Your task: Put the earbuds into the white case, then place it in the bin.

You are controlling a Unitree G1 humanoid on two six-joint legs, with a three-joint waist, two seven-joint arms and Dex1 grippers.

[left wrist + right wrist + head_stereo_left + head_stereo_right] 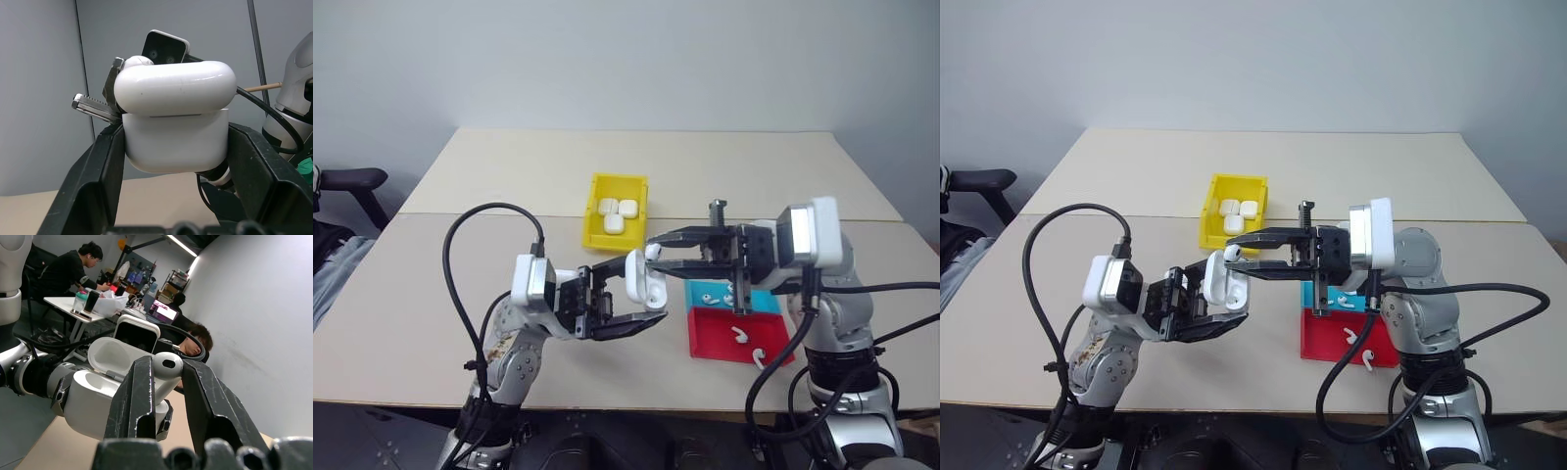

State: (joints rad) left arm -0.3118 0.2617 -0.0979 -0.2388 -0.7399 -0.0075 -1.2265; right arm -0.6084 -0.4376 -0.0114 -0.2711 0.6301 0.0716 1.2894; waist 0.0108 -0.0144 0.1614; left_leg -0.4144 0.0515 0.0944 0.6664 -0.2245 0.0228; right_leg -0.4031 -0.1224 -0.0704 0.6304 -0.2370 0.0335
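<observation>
The right pincer (164, 382), clamping a glossy white stemmed earbud (166, 368) just above the open white hinged case (644, 279) gripped in the left pincer (631, 305), risks dropping it if misaligned.

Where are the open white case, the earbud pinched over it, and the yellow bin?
Glossy white hinged earbud case (93, 404): right wrist view, body front.
Tiny white stemmed earbud (167, 366): right wrist view, head.
Small yellow plastic bin (592, 221): left eye view, left wall.

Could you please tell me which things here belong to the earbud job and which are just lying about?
Part of the job:
- open white case, clamped in the left gripper
- earbud, pinched in the right gripper
- yellow bin

Lying about:
- closed cases in the bin
- red tray
- blue tray
- loose earbuds in the trays
</observation>
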